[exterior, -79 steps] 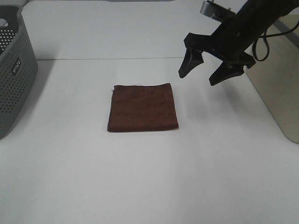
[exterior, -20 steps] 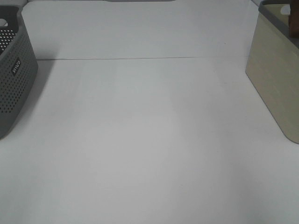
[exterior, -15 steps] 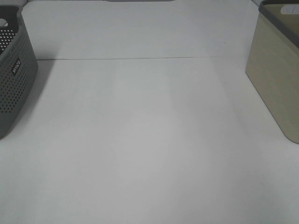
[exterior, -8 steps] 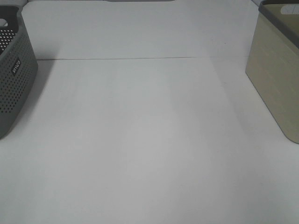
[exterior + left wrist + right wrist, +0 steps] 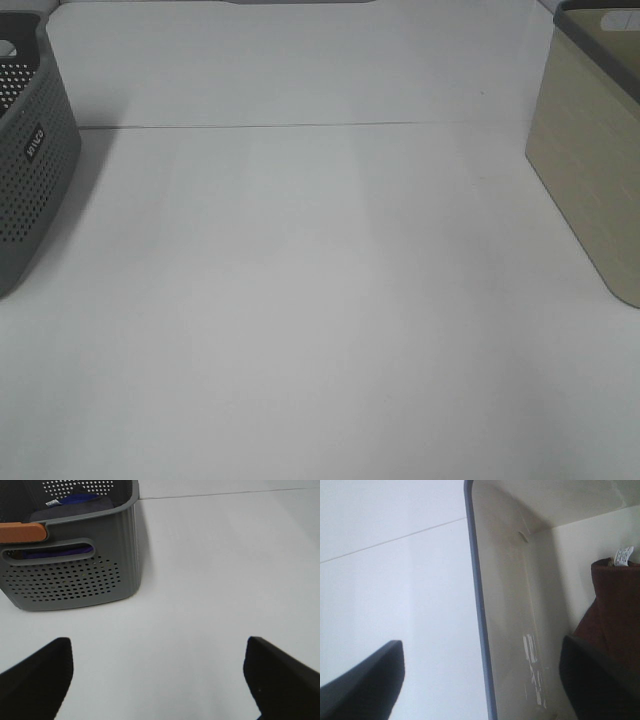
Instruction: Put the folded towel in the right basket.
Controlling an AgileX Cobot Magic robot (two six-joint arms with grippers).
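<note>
Having seemingly reached right basket (image 5: 512,595): towel (image 5: 616,612)

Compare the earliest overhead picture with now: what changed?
The folded towel left the middle of the table and now sits inside the right basket. The right gripper, then open above the table near the towel, is gone from the overhead view and stands open over the basket's rim, holding nothing. The grey perforated basket and the right basket kept their places.

Bright, even, diffuse light, white matte tabletop (image 5: 320,300) mildly washed out, soft faint shadow at three o'clock of the grey perforated plastic basket (image 5: 30,170), black fingers (image 5: 37,680) of the left gripper (image 5: 159,647) blurred
</note>
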